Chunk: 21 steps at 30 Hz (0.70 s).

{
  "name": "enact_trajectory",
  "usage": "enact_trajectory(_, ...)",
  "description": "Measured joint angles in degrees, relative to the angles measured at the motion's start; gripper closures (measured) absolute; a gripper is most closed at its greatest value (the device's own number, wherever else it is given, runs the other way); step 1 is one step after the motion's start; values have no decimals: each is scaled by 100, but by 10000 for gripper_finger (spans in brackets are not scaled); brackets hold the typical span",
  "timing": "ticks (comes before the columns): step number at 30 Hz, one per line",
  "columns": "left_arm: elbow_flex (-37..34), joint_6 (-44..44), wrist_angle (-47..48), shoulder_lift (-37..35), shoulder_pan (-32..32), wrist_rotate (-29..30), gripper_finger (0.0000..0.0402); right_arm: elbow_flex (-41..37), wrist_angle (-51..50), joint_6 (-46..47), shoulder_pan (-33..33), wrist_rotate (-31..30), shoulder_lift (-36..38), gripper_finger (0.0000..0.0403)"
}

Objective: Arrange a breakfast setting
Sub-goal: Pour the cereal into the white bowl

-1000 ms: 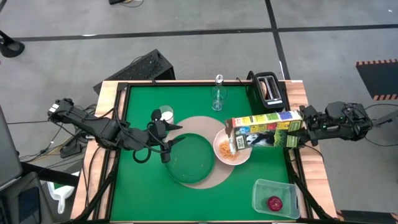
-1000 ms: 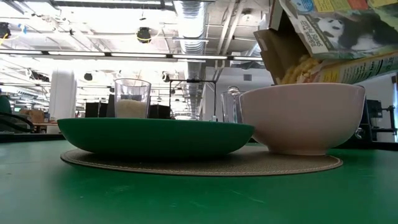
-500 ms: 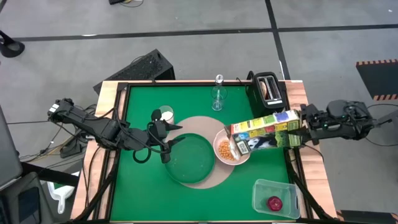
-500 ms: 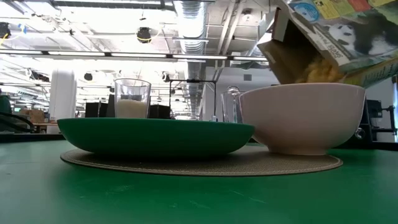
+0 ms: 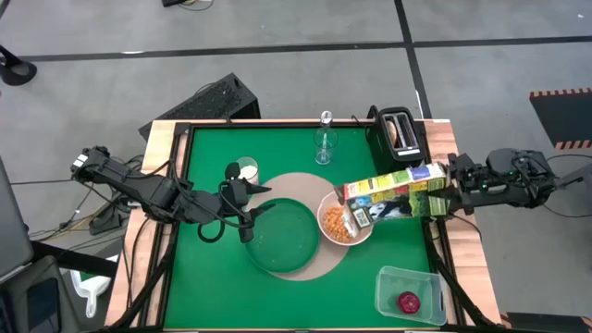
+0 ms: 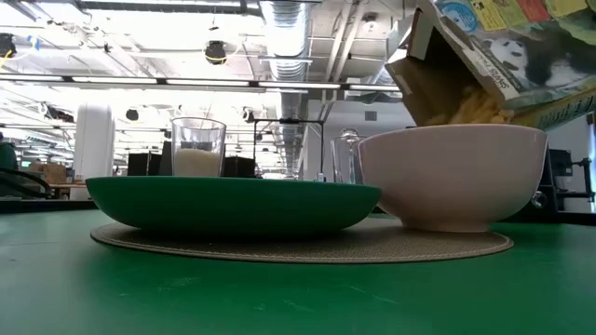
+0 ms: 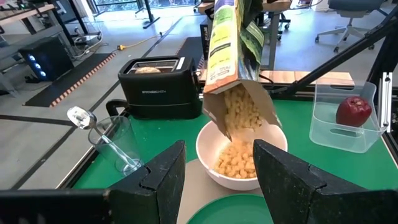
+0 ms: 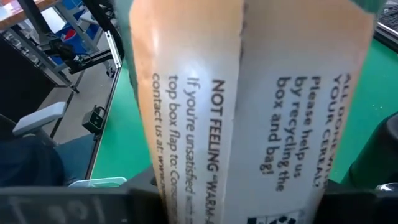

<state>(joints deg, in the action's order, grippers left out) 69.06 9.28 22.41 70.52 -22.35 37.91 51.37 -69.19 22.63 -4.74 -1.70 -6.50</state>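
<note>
The green-and-yellow cereal box [image 5: 393, 191] hangs tipped over the white bowl [image 5: 323, 218], its open mouth [image 7: 239, 106] down, and cereal [image 7: 236, 163] falls into the bowl. My right gripper [image 5: 449, 196] is shut on the box's other end. The bowl and the dark green plate [image 5: 284, 237] stand on the round tan mat [image 5: 294, 181]. My left gripper [image 5: 258, 222] is open and empty over the plate's left rim. The milk glass [image 5: 246, 169] stands at the mat's far left. The other glass [image 5: 324, 144] holds the spoon [image 7: 81, 116]. The toast [image 7: 148, 70] sits in the black toaster [image 5: 400, 129]. My right gripper holds the cereal box by its closed bottom end [image 5: 437, 192], coming level from the table's right side. The box fills the right wrist view [image 8: 249, 112] and hides the fingers. The box is lifted clear and slants down toward the bowl, its mouth above the rim.
A clear tub [image 5: 393, 277] with the red fruit [image 5: 408, 301] stands at the near right corner. The toaster stands at the far right corner. A black rim [image 5: 166, 213] runs around the green table. Bare green surface lies at the near left.
My right gripper has turned the cereal box about its long axis, so its broad panda face shows narrower from above, and has drawn it slightly toward the table's right. The box's mouth has sunk a little. Cereal has kept falling into the bowl.
</note>
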Motion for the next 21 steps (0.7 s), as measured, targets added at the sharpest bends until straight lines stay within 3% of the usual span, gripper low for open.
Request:
enact_trajectory(9,0,0,0,-2,0,-1,226,0,-91,14,-1,-133,2,287)
enact_trajectory(21,1,0,-2,0,0,-2,226,4,97,256,1,-153,640,292)
